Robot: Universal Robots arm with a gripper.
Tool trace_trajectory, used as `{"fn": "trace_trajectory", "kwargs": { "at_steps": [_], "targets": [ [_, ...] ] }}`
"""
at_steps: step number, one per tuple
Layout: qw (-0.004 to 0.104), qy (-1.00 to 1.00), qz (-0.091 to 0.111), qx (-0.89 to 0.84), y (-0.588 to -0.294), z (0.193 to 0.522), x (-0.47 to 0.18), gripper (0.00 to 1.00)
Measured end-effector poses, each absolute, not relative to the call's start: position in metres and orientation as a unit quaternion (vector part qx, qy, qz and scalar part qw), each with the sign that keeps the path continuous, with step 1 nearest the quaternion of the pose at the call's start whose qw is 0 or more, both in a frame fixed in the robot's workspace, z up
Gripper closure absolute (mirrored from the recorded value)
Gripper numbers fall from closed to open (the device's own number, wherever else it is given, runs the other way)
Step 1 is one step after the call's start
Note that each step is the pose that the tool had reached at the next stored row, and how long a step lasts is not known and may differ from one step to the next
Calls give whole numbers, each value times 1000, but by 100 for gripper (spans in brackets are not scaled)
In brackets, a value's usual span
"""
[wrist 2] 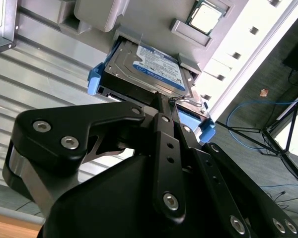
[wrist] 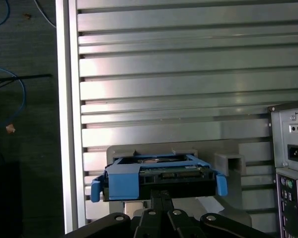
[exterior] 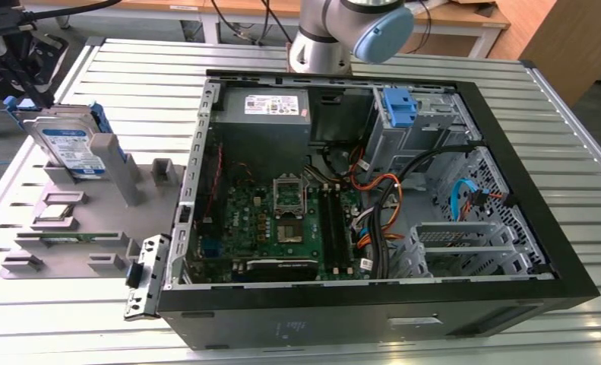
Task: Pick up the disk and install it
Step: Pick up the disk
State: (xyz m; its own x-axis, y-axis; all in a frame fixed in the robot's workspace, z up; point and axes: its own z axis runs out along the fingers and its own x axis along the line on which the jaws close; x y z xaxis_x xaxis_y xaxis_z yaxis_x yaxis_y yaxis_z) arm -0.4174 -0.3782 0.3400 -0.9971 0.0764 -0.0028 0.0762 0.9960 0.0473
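**Black hand (wrist 2: 162, 106) at the edge of the disk (wrist 2: 149, 69)**

Black, matte links with bright screw heads make up the hand in both wrist views. Its tip sits right at the narrow connector edge of the disk. It is shut, or nearly so; whether it is clamped on that edge, I cannot tell.

The disk is a flat silver rectangle. Its label is white on top and blue below, and the print is too small to read. A blue plastic rail frame wraps its sides and ends in a small tab at each corner.

The disk stands on edge in a slot of a grey moulded holder (exterior: 128, 182). A square silver chip (wrist 2: 204, 17) lies in another pocket of that holder. The holder rests on the ribbed metal counter (exterior: 77, 334), at the exterior view's left.

Just beside the holder, toward the exterior view's right, lies a black computer case (exterior: 381, 323) with its side open. Inside it are:
- a green motherboard (exterior: 279, 220);
- a grey power-supply box (exterior: 264, 106) with a white label, at the far side;
- a bare blue bracket (exterior: 399, 103) in the far drive bay, well apart from the disk;
- orange, black and blue cables (exterior: 381, 186) looping between the motherboard and the drive bay.

Beyond the case rises the arm's (exterior: 341, 30) grey and pale blue joint.
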Motion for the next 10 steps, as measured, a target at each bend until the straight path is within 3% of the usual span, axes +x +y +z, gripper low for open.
{"fn": "trace_trajectory", "kwargs": {
  "at_steps": [10],
  "targets": [
    [0, 999, 23, 38, -378, 340, -417, 90]
  ]
}}
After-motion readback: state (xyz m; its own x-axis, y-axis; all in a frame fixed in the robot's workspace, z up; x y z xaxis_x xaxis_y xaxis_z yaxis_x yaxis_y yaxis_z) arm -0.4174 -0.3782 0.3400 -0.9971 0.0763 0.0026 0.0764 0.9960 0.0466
